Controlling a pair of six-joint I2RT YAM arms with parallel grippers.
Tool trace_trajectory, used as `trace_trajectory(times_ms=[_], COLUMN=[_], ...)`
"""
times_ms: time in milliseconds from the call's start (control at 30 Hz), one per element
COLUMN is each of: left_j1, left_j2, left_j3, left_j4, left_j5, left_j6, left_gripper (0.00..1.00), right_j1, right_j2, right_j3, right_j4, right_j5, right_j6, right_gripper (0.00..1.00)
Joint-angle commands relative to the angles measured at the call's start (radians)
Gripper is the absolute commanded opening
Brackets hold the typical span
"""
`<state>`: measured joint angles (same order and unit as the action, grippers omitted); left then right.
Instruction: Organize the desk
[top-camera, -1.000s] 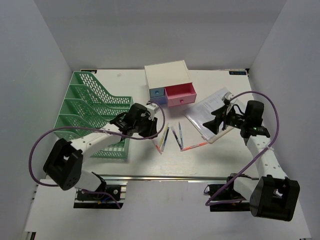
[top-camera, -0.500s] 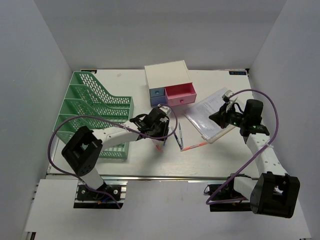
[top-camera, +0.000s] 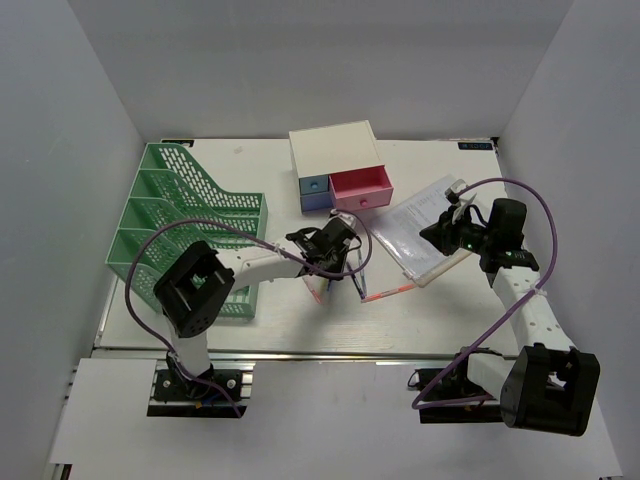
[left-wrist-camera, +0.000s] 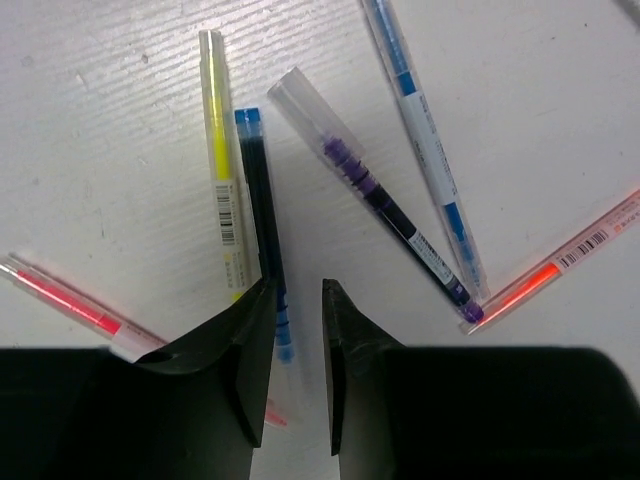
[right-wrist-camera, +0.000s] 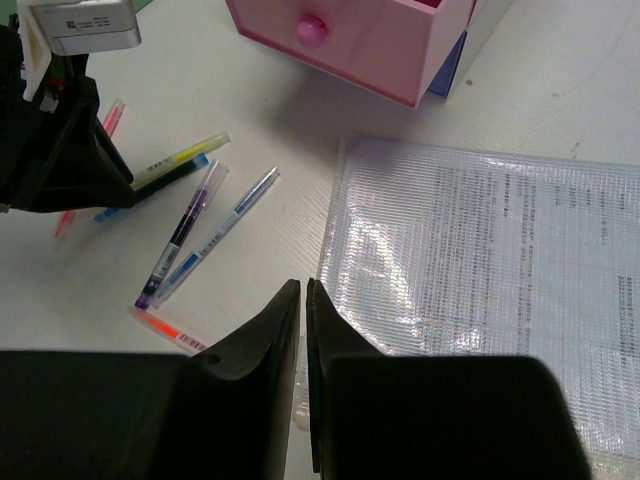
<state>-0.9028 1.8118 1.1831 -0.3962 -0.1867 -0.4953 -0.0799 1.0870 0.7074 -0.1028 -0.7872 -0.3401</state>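
On the off-white desk (top-camera: 450, 320) several pens lie fanned out in front of the drawer box. In the left wrist view they are yellow (left-wrist-camera: 222, 170), dark blue (left-wrist-camera: 262, 200), purple (left-wrist-camera: 380, 200), light blue (left-wrist-camera: 425, 150), orange (left-wrist-camera: 560, 265) and pink (left-wrist-camera: 60, 295). My left gripper (left-wrist-camera: 298, 290) (top-camera: 335, 255) hangs low over them, open, its jaws a narrow gap apart. The dark blue pen's end lies in that gap beside the left finger. My right gripper (right-wrist-camera: 303, 285) (top-camera: 432, 238) is shut to a thin slit at the left edge of a clear document sleeve (right-wrist-camera: 480, 270) (top-camera: 405, 225). Nothing shows between its jaws.
A white drawer box (top-camera: 335, 150) stands at the back, its pink drawer (top-camera: 360, 188) (right-wrist-camera: 360, 40) pulled open beside a blue one. A green mesh file rack (top-camera: 180, 215) fills the left side. Grey walls enclose the desk, and a metal rail (top-camera: 330, 353) runs along its front.
The left arm reached right from the file rack until its gripper is over the pens, jaws narrowing slightly. The right gripper went from wide open to shut over the sleeve.
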Motion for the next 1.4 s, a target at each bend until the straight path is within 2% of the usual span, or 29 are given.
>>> trace_trajectory(times_ms=[0, 633, 833, 867, 1067, 1167, 1267, 1367], left_j1=[-0.010, -0.019, -0.028, -0.039, -0.048, -0.048, -0.048, -0.039], left_j2=[0.010, 0.086, 0.103, 0.109, 0.048, -0.014, -0.101, -0.202], left_j3=[0.044, 0.047, 0.044, 0.044, 0.056, 0.062, 0.066, 0.053], left_j4=[-0.024, -0.035, -0.038, -0.038, -0.041, -0.046, -0.062, -0.066], left_j5=[-0.034, -0.074, -0.079, -0.074, -0.059, -0.048, -0.031, -0.016], left_j6=[-0.009, -0.022, -0.029, -0.029, -0.023, 0.004, 0.035, 0.081], left_gripper=[0.35, 0.32, 0.23, 0.16, 0.01, 0.00, 0.00, 0.00], right_j1=[-0.003, -0.003, -0.004, -0.004, -0.006, -0.007, -0.004, -0.004], right_j2=[-0.019, -0.039, -0.047, -0.047, -0.059, -0.064, -0.067, -0.068], right_j3=[0.026, 0.015, 0.017, 0.015, 0.012, 0.009, 0.010, 0.014], right_j4=[0.029, 0.038, 0.037, 0.040, 0.037, 0.037, 0.031, 0.019], right_j5=[0.000, -0.001, -0.017, -0.017, -0.018, -0.020, -0.032, -0.049], right_j6=[0.007, 0.006, 0.006, 0.006, 0.003, -0.002, -0.010, -0.031], right_gripper=[0.13, 0.13, 0.13, 0.13, 0.13, 0.14, 0.20, 0.35])
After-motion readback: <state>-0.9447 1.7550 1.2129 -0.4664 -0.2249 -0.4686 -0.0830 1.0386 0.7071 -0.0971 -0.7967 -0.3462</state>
